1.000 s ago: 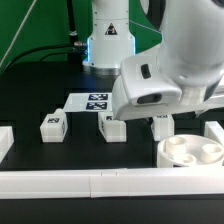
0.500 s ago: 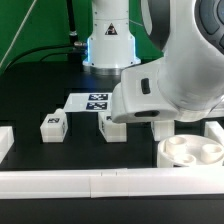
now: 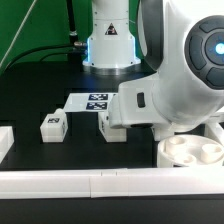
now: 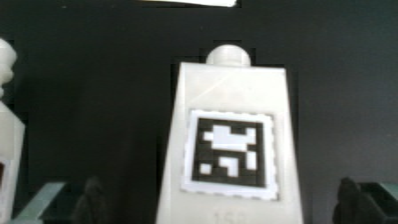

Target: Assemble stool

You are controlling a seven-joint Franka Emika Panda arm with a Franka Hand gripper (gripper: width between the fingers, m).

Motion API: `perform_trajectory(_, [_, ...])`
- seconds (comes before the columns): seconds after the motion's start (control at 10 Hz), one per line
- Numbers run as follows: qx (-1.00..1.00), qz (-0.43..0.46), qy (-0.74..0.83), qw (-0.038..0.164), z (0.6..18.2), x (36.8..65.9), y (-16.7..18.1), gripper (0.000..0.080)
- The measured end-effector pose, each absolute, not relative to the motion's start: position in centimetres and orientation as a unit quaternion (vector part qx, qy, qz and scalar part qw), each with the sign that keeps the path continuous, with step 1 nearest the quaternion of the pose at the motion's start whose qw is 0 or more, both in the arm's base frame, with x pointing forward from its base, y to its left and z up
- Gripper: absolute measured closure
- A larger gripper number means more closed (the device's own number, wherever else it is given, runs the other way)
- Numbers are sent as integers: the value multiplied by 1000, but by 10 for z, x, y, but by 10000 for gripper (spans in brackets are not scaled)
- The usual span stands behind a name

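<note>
Gripper [image 4: 222,202], jaws wide, poised over tagged stool leg [image 4: 228,130]: pick-up step. Nxt: close on leg's sides.

Arm [image 3: 175,85] lower and closer over the leg [image 4: 228,130] than before.

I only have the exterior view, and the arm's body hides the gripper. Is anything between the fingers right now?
Observer: Yes. The wrist view shows a white blocky plastic leg with a black-and-white square tag, lying centred under the gripper.
Operator: Are the jaws closed on it?
Observer: No, they are open; a gap shows between the leg and each fingertip.
Operator: Which end points away from the fingers?
Observer: The end with a small rounded peg.
</note>
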State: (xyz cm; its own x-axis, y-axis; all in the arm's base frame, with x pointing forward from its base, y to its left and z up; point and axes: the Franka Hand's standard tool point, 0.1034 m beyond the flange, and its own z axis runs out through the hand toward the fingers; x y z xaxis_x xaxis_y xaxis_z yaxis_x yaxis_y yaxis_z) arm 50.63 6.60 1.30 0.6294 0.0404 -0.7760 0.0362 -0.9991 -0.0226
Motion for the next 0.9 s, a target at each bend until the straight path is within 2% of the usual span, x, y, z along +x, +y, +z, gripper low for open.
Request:
perform_trajectory(0.2, [-903,430,-22,2,13,506,66,151])
perform_trajectory(0.3, [-903,430,-22,2,13,506,66,377])
perform_trajectory(0.4, [-903,430,-22,2,13,506,66,377])
perform_trajectory(0.5, [-903,430,-22,2,13,506,66,463])
perform_trajectory(0.9, [-903,430,-22,2,13,506,66,463])
